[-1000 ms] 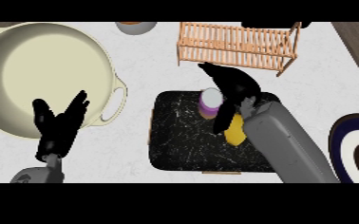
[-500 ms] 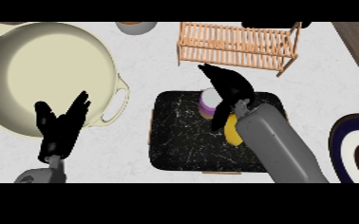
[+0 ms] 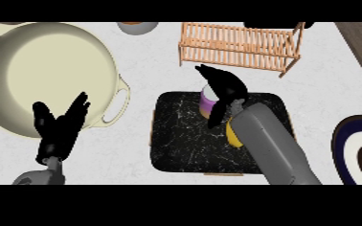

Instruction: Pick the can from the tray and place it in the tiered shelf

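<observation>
Grasping step, by the look of it, with nothing lifted yet. Can (image 3: 208,102) upright on the black tray (image 3: 184,143), in the tray's upper middle, just right of frame centre; purple side and pale top showing left of the right hand (image 3: 225,90). Right hand draped over the can from the right, fingers reaching past its top toward upper left, thumb hanging down beside it. Fingers not yet bent around the can, though actual contact hard to tell from this angle. Yellow object (image 3: 234,135) lower on the tray, mostly hidden by the grey forearm.

Next move probably: close round the can, raise it straight up clear of the tray's rim, then carry it up-frame to the wooden shelf (image 3: 239,45) in the upper right centre.

Short path, bare white counter (image 3: 152,67) between tray's top edge and shelf's front rail. Slatted rails and end posts of the shelf likely to catch a low can, so height needed first. Big cream pot (image 3: 53,74) filling upper left, its handle near the tray's left edge, off the route. Dark plate (image 3: 350,148) at right edge, also clear. Left hand (image 3: 60,127) resting at lower left, fingers spread and upward, holding nothing.
</observation>
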